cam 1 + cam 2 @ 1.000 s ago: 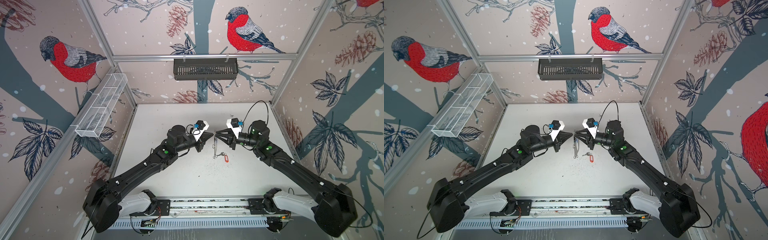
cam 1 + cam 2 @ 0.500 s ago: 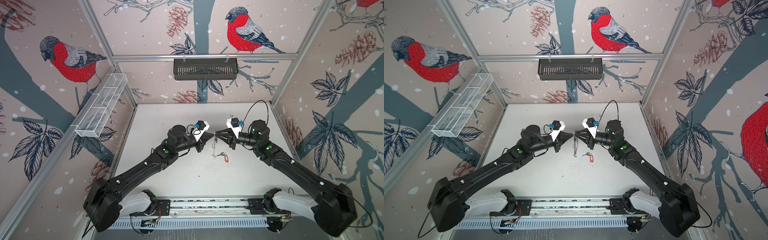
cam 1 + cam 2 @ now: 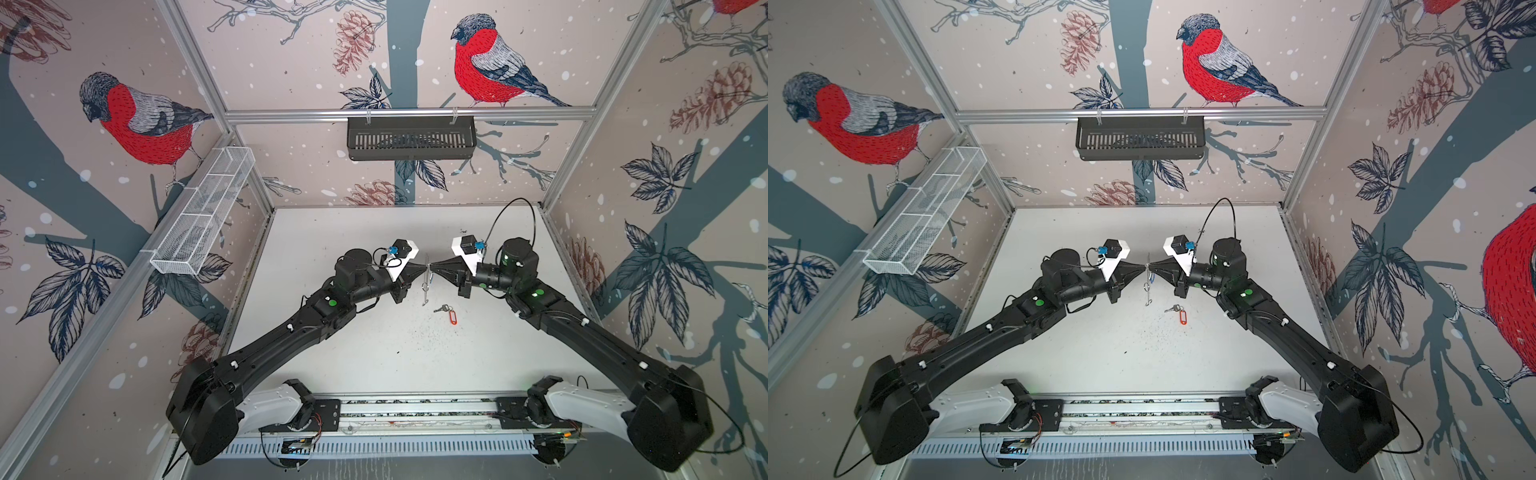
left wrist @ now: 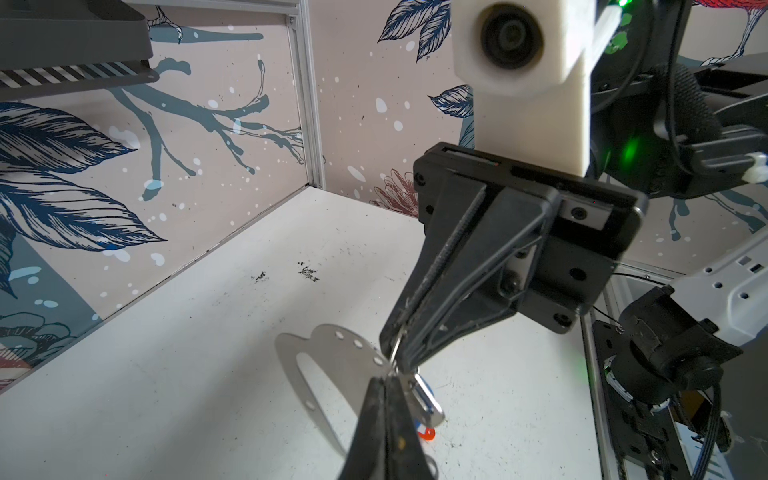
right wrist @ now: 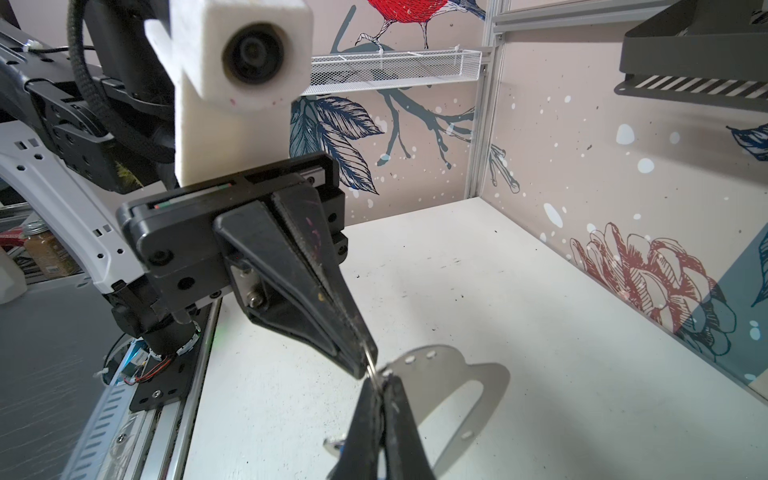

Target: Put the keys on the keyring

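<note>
With both arms' jaws shut tight on the keyring (image 4: 349, 386), held up over the table (image 3: 374, 353) where the red-tag key (image 3: 448, 312) lies, an uneven pull could make it slip and fall.

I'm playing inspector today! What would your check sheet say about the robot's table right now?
Surface: white table, scuffed.
Job's things: keyring held in the air between both tools; a silver key hangs at its edge; the red-tag key lies loose on the table.
Clutter: dark specks on the table.
Grippers: left tool and right tool both shut on the keyring's curved edge, tip to tip.
Cables: a black cable arcs above the right arm, away from the keys.
Surroundings: bird-print walls; white mesh basket on the side wall; dark basket on the back rail.
</note>
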`<state>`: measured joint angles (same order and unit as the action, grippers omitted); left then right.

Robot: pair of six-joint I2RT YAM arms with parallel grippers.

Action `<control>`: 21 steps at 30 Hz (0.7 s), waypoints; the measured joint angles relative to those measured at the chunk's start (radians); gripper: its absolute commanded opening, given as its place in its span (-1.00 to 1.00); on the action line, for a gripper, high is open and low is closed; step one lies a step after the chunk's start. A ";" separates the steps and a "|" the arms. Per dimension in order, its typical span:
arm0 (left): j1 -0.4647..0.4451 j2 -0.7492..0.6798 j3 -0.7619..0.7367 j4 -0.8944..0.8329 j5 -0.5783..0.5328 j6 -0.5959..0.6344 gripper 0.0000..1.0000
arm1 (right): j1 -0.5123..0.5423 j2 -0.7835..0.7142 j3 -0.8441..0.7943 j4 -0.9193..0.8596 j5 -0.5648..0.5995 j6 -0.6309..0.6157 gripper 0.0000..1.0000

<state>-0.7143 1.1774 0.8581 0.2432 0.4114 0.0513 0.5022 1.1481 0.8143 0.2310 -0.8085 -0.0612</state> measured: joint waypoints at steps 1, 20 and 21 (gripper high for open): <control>0.001 -0.011 0.001 -0.006 -0.011 0.000 -0.58 | 0.000 0.002 0.003 -0.014 0.010 -0.006 -1.00; 0.006 -0.046 0.210 -0.400 -0.099 0.204 -0.69 | 0.053 0.089 0.286 -0.384 0.112 -0.160 -1.00; 0.006 -0.044 0.220 -0.420 -0.093 0.220 -0.69 | 0.053 0.096 0.314 -0.425 0.121 -0.179 -1.00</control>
<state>-0.7078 1.1336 1.0786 -0.1764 0.3187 0.2714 0.5552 1.2438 1.1286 -0.1936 -0.6880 -0.2401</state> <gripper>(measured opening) 0.151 0.061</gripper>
